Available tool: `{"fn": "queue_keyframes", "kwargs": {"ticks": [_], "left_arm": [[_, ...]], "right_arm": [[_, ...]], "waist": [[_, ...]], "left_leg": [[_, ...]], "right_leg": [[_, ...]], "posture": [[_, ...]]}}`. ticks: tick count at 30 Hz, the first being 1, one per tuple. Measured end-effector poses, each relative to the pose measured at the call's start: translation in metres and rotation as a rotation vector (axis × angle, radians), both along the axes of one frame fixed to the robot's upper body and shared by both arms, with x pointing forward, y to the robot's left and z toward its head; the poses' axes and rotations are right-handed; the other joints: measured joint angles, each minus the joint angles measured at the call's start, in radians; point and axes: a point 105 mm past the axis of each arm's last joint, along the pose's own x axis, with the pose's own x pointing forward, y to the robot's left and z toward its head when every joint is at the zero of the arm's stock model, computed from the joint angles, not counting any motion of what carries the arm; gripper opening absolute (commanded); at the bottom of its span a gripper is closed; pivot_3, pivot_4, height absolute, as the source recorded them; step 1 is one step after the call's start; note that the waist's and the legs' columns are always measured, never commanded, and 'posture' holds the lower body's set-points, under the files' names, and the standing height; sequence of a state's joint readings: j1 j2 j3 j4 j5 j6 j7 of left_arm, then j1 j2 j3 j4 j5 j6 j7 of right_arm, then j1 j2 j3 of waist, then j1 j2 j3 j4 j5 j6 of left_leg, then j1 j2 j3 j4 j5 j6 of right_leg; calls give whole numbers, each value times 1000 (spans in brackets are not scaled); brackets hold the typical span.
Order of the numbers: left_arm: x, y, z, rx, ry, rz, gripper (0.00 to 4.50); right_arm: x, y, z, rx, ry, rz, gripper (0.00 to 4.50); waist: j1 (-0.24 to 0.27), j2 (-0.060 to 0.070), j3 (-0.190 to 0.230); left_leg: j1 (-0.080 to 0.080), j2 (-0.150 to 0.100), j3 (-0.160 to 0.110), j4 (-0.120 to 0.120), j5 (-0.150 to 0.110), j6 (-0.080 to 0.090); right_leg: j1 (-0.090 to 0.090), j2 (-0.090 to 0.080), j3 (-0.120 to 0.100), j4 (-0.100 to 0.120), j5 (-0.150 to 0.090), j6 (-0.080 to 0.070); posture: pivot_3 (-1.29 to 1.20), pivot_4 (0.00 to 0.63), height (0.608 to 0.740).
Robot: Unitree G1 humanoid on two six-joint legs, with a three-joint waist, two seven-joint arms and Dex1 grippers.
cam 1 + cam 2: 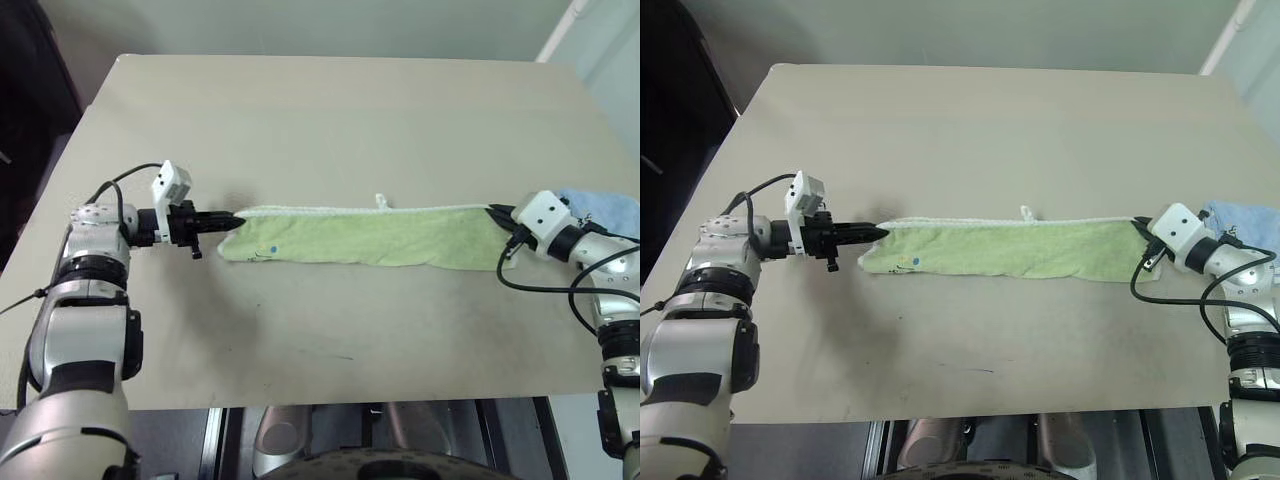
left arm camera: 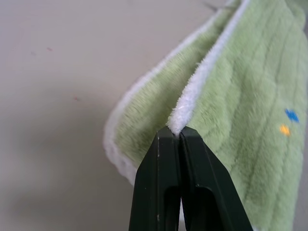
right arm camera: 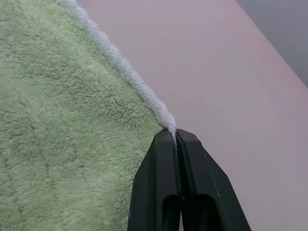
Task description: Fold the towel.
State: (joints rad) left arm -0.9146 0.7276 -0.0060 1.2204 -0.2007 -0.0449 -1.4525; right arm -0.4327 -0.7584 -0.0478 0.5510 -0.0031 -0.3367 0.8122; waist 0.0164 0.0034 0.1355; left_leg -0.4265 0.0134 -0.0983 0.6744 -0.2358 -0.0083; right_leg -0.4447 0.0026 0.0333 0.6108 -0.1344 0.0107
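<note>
The towel (image 1: 370,238) is a light green terry cloth with white edging, stretched in a long band across the middle of the table between both arms. A small blue mark sits near its left end. My left gripper (image 1: 236,221) is shut on the towel's left corner; the left wrist view shows the white edge (image 2: 190,98) pinched between the black fingers (image 2: 159,187). At the band's right end my right gripper (image 1: 493,211) is shut on the other corner, the white edging (image 3: 130,77) running into its fingers (image 3: 159,183).
A light blue cloth (image 1: 608,210) lies at the table's right edge behind my right arm. The beige table (image 1: 320,120) has wide bare room beyond and in front of the towel. Its front edge runs close below the arms.
</note>
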Motion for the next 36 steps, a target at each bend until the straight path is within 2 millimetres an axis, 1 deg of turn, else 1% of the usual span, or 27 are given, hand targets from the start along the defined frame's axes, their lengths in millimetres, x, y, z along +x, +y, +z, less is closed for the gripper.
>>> {"fn": "queue_keyframes", "kwargs": {"ticks": [6,9,14,15,16,18,22,23,27,31,32,36], "left_arm": [[13,8,10,19,-74,107,28],[16,8,16,27,-98,115,28],[15,6,12,52,-87,93,28],[14,6,12,51,-81,87,0],[13,5,11,48,-73,76,0],[11,4,9,40,-48,56,0],[10,4,8,44,-39,53,1045],[10,4,8,48,-39,58,1440],[11,5,9,49,-46,68,2840],[15,11,12,65,-83,120,4360],[17,13,14,70,-103,137,4476],[24,21,24,69,-193,217,4476]], "right_arm": [[-1,4,-1,-10,12,30,0],[-2,5,-1,-11,11,32,0],[-2,6,-3,-7,26,43,0],[-3,7,-4,-4,38,44,453],[-3,7,-5,3,51,44,645],[-3,11,-5,37,71,56,1273],[-4,19,2,70,67,90,2679],[-4,21,4,75,62,98,3088],[-5,24,12,103,42,111,4489],[-7,23,23,145,15,106,4500],[-8,22,25,155,10,104,4500],[-10,18,36,215,-19,72,4500]], "waist": [[0,0,0],[0,0,0],[0,0,0],[0,0,0],[0,0,0],[0,0,0],[-1,0,0],[-1,0,0],[0,0,0],[0,0,0],[0,0,0],[0,0,0]], "left_leg": [[0,0,0,0,0,0],[0,0,0,0,0,0],[0,0,0,0,0,0],[0,0,0,0,0,0],[0,0,0,0,0,0],[0,0,1,0,0,0],[0,0,0,0,0,0],[0,0,0,0,0,0],[0,0,0,0,0,0],[0,0,1,0,0,0],[0,0,1,0,0,0],[0,0,1,0,0,0]], "right_leg": [[0,0,0,0,-1,-3],[0,0,0,0,-1,-3],[0,0,0,0,-1,-3],[0,0,0,0,-1,-3],[0,0,0,0,-1,-3],[0,0,0,0,-2,-4],[0,0,0,0,-3,-6],[0,0,0,-1,-3,-6],[0,0,0,-1,-3,-6],[0,0,0,-1,-3,-6],[0,0,0,-1,-3,-6],[0,0,0,-1,-3,-6]], "posture": [[0,150,740],[0,150,740],[0,150,740],[0,150,740],[0,150,740],[0,150,740],[0,150,740],[0,150,740],[0,150,740],[0,150,740],[0,150,740],[0,150,740]]}}
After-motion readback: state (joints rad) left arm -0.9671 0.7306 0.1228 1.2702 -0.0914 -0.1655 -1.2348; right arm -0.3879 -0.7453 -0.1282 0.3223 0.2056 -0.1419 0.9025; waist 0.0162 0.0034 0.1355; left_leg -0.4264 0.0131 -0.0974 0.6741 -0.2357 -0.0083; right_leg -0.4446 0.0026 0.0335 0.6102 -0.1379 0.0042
